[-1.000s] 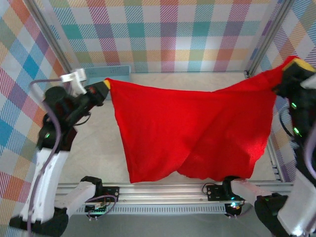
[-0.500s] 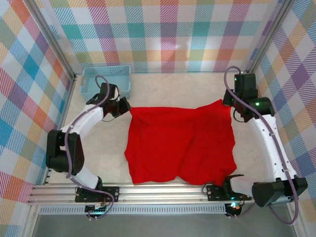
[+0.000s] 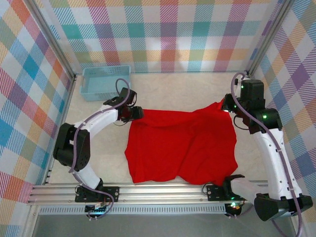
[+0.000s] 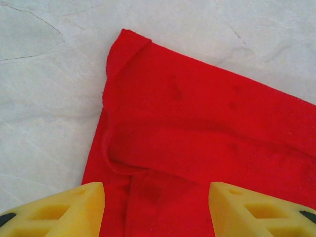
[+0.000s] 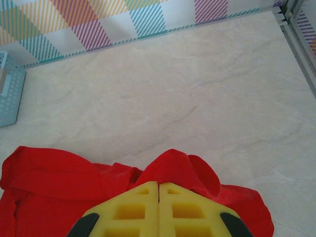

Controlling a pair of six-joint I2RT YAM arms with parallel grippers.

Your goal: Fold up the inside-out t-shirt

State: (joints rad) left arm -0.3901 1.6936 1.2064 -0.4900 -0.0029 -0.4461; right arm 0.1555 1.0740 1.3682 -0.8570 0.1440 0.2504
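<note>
Table [image 3: 182,89]: pale surface. T-shirt [image 3: 182,143]: red, spread over table centre toward near edge, far edge wrinkled. Basket [image 3: 106,69]: light blue, far-left corner of table, apart from t-shirt. Left gripper [image 4: 155,190]: low over t-shirt's far-left corner, fingers spread, gripping nothing. Right gripper [image 5: 158,185]: fingers pressed together, pinching bunched far-right corner of t-shirt; arm extended along right edge.

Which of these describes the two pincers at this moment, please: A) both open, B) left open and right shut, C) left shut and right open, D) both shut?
B: the left pincer has its jaws wide apart above a corner of the red t-shirt, while the right pincer has its jaws pressed together on bunched cloth.
</note>
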